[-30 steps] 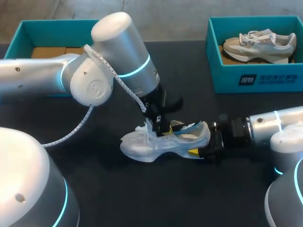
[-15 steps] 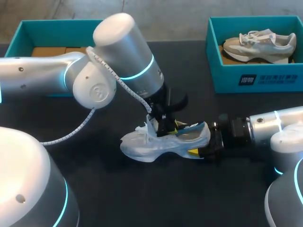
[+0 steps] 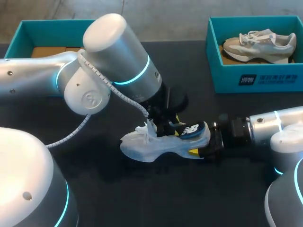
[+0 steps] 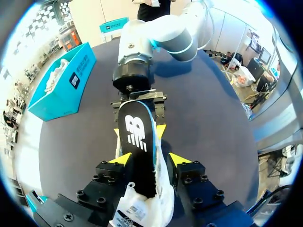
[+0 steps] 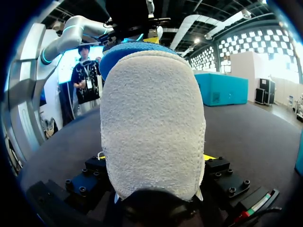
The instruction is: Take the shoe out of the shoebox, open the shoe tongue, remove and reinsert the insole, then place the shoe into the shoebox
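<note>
Where a second ago only a sliver of the insole [image 3: 188, 130] showed, its dark printed face now lies open across the heel of the shoe [image 3: 151, 145], which sits on the table [image 3: 118, 198] well short of the shoebox [image 3: 255, 78]. My right gripper [image 3: 203, 145] clamps the heel. My left gripper [image 4: 151, 159] sits over the insole's front end, though I cannot tell whether it pinches it; I judge the insole step half done.

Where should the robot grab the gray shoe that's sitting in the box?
Across its narrow middle, coming straight down from above. The gray shoe lies lengthwise inside the shoebox, whose walls block every side, so the open top looks like the only free way in.
</note>
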`<state>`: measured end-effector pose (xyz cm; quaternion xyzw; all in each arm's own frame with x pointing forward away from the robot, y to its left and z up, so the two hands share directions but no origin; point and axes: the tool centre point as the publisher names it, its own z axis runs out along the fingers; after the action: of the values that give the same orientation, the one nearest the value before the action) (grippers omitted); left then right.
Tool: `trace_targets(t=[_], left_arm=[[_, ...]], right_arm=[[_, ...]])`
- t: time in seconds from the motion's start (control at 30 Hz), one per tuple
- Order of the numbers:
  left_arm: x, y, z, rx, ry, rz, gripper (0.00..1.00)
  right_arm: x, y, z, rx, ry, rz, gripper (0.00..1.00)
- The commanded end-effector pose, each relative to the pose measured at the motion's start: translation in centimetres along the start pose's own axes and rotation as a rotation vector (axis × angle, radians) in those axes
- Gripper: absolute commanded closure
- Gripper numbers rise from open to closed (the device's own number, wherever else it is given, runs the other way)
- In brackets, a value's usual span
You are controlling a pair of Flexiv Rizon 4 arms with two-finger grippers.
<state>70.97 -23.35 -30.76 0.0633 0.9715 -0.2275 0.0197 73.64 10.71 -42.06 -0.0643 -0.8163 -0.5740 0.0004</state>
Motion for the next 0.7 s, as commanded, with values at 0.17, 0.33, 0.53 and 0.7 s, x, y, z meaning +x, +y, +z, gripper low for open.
trace_targets(t=[0.17, 0.33, 0.53, 0.7], left_arm=[[1.4, -0.1, 0.4, 0.001, -0.092, 0.010, 0.51], [1.5, -0.7, 1.1, 0.001, -0.121, 0.014, 0.49], [1.4, -1.5, 1.9, -0.005, -0.192, 0.011, 0.47], [1.4, -1.9, 2.2, -0.005, -0.235, 0.012, 0.49]], right_arm=[[0.1, 0.1, 0.0, 0.002, -0.001, 0.000, 1.00], [0.1, 0.1, 0.0, 0.002, -0.001, 0.000, 1.00], [0.1, 0.1, 0.0, 0.002, -0.001, 0.000, 1.00], [0.1, 0.1, 0.0, 0.002, -0.001, 0.000, 1.00]])
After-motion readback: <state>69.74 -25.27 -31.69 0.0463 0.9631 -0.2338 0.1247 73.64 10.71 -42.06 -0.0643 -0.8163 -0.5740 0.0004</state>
